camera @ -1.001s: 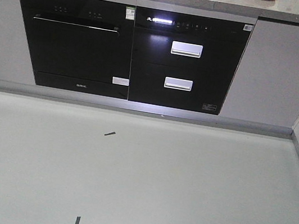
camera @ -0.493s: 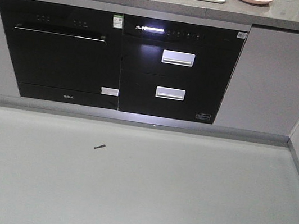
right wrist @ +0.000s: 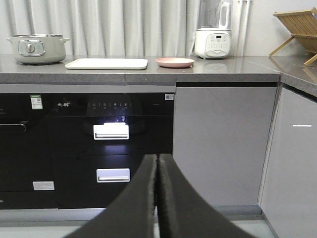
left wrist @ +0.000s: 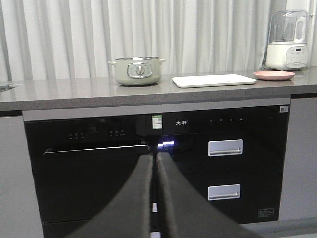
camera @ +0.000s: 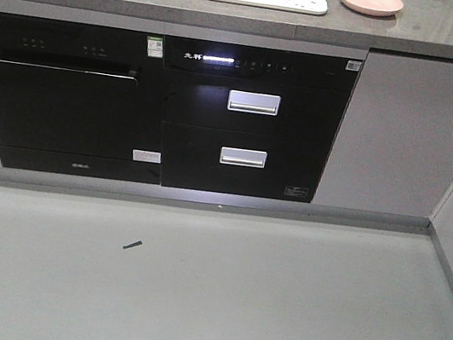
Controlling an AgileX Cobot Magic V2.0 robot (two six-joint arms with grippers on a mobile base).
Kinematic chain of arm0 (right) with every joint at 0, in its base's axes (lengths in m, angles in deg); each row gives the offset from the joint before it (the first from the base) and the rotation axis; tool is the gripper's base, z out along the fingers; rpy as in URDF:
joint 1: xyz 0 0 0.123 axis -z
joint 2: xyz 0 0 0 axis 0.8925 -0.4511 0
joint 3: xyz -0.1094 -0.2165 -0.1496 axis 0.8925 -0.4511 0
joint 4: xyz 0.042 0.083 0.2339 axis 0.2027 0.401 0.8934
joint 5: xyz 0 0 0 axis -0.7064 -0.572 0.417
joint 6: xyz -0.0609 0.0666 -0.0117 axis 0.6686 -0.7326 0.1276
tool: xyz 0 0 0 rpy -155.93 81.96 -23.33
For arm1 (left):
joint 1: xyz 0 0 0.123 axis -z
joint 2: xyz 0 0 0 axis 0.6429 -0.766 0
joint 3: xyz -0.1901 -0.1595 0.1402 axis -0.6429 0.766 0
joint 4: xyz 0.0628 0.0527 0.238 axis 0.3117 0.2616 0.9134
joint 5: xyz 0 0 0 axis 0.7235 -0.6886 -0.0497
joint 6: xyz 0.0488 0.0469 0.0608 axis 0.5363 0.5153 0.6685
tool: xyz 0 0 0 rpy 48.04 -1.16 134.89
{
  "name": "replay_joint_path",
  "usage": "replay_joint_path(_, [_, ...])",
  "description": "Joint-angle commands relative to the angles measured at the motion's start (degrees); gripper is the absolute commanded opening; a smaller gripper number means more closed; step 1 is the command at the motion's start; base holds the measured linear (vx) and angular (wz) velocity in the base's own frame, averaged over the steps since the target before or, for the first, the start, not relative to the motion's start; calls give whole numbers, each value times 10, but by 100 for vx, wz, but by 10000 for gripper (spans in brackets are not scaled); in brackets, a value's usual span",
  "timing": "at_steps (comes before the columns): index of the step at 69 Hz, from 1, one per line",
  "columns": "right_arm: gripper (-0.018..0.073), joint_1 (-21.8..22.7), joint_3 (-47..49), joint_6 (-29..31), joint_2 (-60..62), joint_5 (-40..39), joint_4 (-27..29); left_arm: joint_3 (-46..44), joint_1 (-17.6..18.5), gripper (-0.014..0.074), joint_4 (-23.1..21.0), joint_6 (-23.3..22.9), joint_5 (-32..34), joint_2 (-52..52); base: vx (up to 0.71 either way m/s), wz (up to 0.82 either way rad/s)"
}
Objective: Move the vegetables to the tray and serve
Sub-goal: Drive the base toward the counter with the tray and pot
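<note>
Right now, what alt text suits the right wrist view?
The closed, empty right gripper points at black built-in appliances under a grey counter. On the counter, left to right: a pale green pot, the cream tray, a pink plate, a white blender.

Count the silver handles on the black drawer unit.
2. The upper handle sits just under the lit panel; the lower handle is straight below it. None appears hidden.

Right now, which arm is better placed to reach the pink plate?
Probably the right. The pink plate sits almost straight ahead of the right claw, but far off to the side of the left claw.
</note>
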Motion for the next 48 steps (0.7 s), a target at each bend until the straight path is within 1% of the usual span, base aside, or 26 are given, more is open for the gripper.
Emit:
replay_joint_path(1, [-4, 1, -1, 1, -2, -44, -4, 9, 2, -6, -5, 0, 42, 4, 20, -7])
replay_joint_path(48, [-4, 1, -1, 1, -2, -44, -4, 9, 2, -6, -5, 0, 42, 4, 18, -7])
